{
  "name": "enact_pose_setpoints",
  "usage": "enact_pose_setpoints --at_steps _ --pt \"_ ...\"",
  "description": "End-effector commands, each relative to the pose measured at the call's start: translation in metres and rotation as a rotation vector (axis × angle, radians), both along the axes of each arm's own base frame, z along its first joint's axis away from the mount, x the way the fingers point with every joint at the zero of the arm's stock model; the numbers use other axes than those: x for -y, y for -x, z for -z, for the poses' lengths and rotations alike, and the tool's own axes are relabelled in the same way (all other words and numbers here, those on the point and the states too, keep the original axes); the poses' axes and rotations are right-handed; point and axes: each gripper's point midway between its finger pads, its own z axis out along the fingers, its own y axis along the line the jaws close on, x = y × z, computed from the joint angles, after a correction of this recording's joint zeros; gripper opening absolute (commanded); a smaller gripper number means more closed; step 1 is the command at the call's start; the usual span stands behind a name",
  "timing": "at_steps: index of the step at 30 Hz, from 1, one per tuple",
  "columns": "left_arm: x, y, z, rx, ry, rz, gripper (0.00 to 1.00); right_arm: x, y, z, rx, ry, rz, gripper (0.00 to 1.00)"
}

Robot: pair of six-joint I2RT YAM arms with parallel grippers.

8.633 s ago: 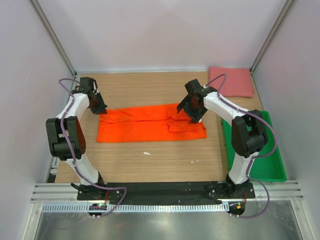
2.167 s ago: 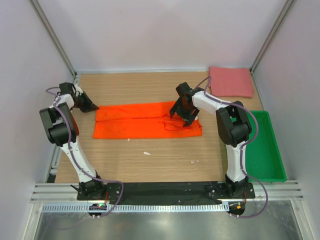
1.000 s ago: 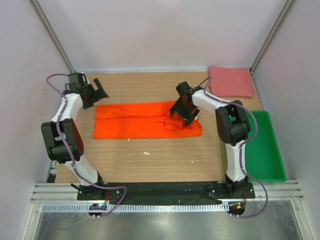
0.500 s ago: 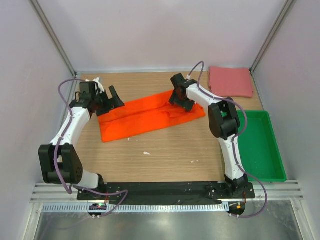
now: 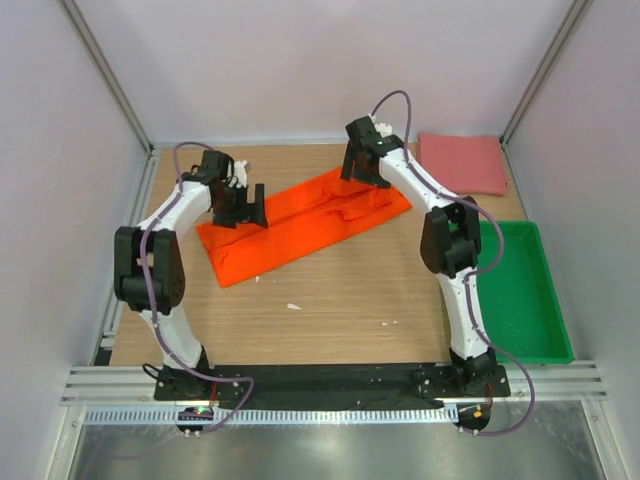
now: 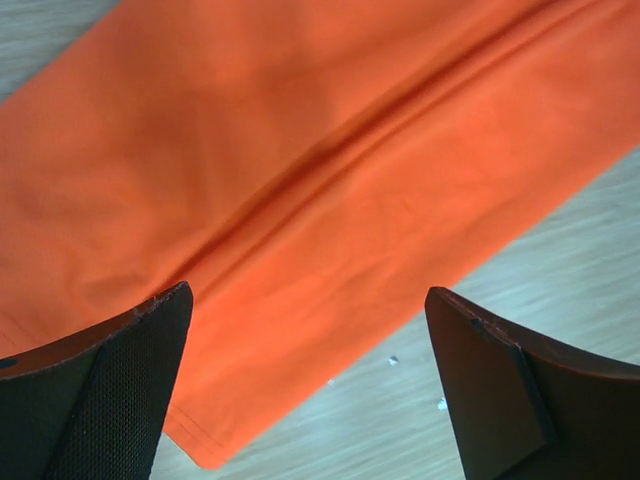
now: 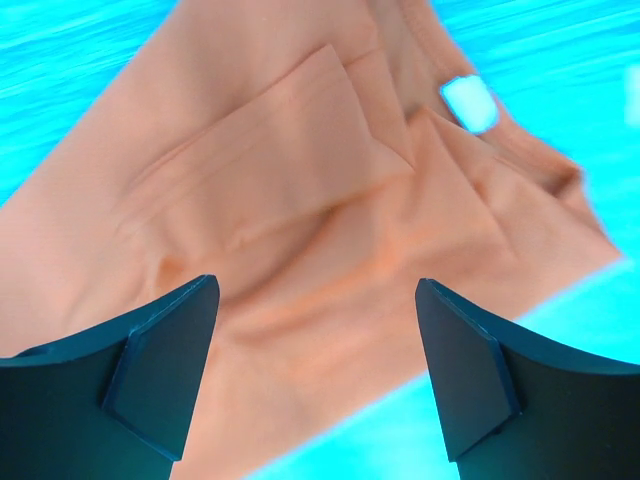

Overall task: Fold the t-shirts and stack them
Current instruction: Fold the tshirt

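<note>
The bright orange t-shirt (image 5: 300,225), folded into a long strip, lies slanted on the wooden table, its left end nearer and its right end toward the back. My left gripper (image 5: 248,207) hovers open over the strip's left part; in the left wrist view the orange t-shirt (image 6: 300,150) and its near hem show between the spread fingers of this gripper (image 6: 308,293). My right gripper (image 5: 365,175) stands open over the right end; its wrist view, tinted blue, shows folded sleeve layers (image 7: 300,160) and a white label (image 7: 468,103) beyond the gripper (image 7: 317,283). The pink-red t-shirt (image 5: 460,163) lies folded at the back right.
A green plastic tray (image 5: 520,300) sits along the table's right edge, beside the right arm. Bare wooden table (image 5: 330,300) lies between the orange strip and the arm bases, with a few small white specks (image 5: 293,306). Walls close in at left, back and right.
The orange strip has turned from lying straight across to slanting, its right end toward the back. The right gripper moved back with it; the left gripper swung right, over the strip's left part.
</note>
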Motion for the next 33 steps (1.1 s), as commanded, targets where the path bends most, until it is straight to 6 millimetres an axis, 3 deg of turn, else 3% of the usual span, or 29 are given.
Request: enact_pose_setpoints --at_steps 1,2,7,8,10,11,13,16,19,20,21,22,24,26,27,31,33 --pt "-0.011 -0.006 0.016 -0.068 -0.088 0.065 1.00 0.014 0.023 -0.109 0.113 -0.006 -0.034 0.86" --pt "-0.011 -0.009 0.021 -0.086 -0.092 0.069 0.99 0.020 0.035 -0.124 0.124 -0.008 -0.032 0.86" --pt "-0.013 -0.016 0.043 -0.129 -0.200 0.085 1.00 0.037 0.083 -0.141 0.122 -0.036 -0.043 0.86" --pt "-0.011 -0.013 0.050 -0.146 -0.216 0.095 1.00 0.045 0.099 -0.139 0.112 -0.034 -0.038 0.86" --pt "-0.012 -0.006 0.062 -0.179 -0.255 0.100 1.00 0.051 0.111 -0.137 0.110 -0.033 -0.031 0.86" --pt "-0.011 -0.001 0.071 -0.202 -0.276 0.105 1.00 0.056 0.121 -0.126 0.084 -0.020 -0.028 0.86" --pt "-0.011 0.014 0.086 -0.256 -0.289 0.100 1.00 0.060 0.131 -0.131 0.104 -0.036 -0.026 0.86" --pt "0.002 0.044 0.099 -0.326 -0.268 0.098 1.00 0.065 0.145 -0.123 0.093 -0.042 -0.019 0.86" --pt "0.032 0.068 0.095 -0.351 -0.167 0.104 1.00 0.070 0.151 -0.113 0.091 -0.040 -0.004 0.86" --pt "0.046 0.089 0.099 -0.414 -0.111 0.080 1.00 0.073 0.154 -0.104 0.075 -0.035 0.003 0.86" --pt "0.060 0.093 0.092 -0.398 -0.061 0.082 1.00 0.071 0.152 -0.103 0.085 -0.044 0.007 0.86" --pt "0.075 0.115 0.096 -0.449 -0.034 0.065 1.00 0.073 0.154 -0.098 0.076 -0.041 0.014 0.86" --pt "0.105 0.125 0.083 -0.425 0.064 0.078 1.00 0.071 0.149 -0.093 0.083 -0.045 0.017 0.86" --pt "0.139 0.152 0.075 -0.472 0.148 0.069 1.00 0.069 0.143 -0.089 0.089 -0.046 0.017 0.86" --pt "0.163 0.157 0.063 -0.431 0.198 0.106 1.00 0.066 0.135 -0.083 0.090 -0.046 0.014 0.86" --pt "0.218 0.167 0.020 -0.344 0.309 0.149 1.00 0.057 0.106 -0.069 0.089 -0.013 0.012 0.86" --pt "0.233 0.161 -0.014 -0.263 0.335 0.163 1.00 0.053 0.091 -0.066 0.098 0.004 0.007 0.86"
